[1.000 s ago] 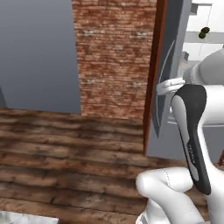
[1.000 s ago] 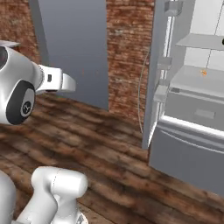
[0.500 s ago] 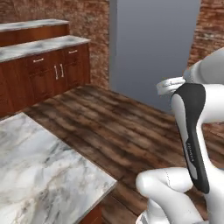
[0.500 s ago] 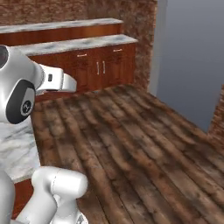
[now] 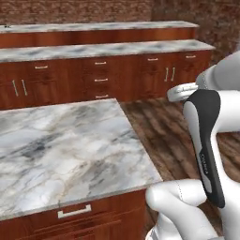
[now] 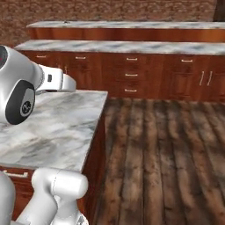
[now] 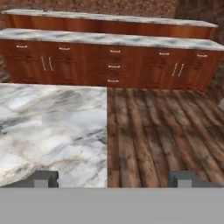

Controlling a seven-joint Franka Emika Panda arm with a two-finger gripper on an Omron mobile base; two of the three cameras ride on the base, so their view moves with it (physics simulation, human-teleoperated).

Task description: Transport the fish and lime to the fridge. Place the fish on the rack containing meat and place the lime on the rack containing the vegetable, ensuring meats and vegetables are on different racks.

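At the bottom of the hand view: the gripper (image 7: 113, 178) looked out level across the kitchen, one dark fingertip (image 7: 43, 178) at lower left and the other at lower right.
Jaws: spread wide, the two tips well apart, nothing between them.
Under the left tip: the marble island top (image 7: 48, 127), filling the lower left of the hand view, its right edge running down the middle of the frame.
Under the right tip: dark plank floor (image 7: 162, 131), lower right of that frame.
Island elsewhere: lower left of the left base view (image 5: 65, 150), with a drawer handle (image 5: 74, 212) on its front near the bottom edge; left middle of the right base view (image 6: 57, 127).
Across the top of each frame: a long run of red-brown cabinets (image 7: 113, 65) with small silver handles, under a marble counter (image 7: 109, 39); a second, higher counter (image 7: 105, 16) behind it; brick wall (image 5: 75, 10) above.
Arm: white, rising at lower right of the left base view (image 5: 211, 140) and at left of the right base view (image 6: 22, 92).
Fish, lime, fridge: I could not tell where they lay relative to the jaws.
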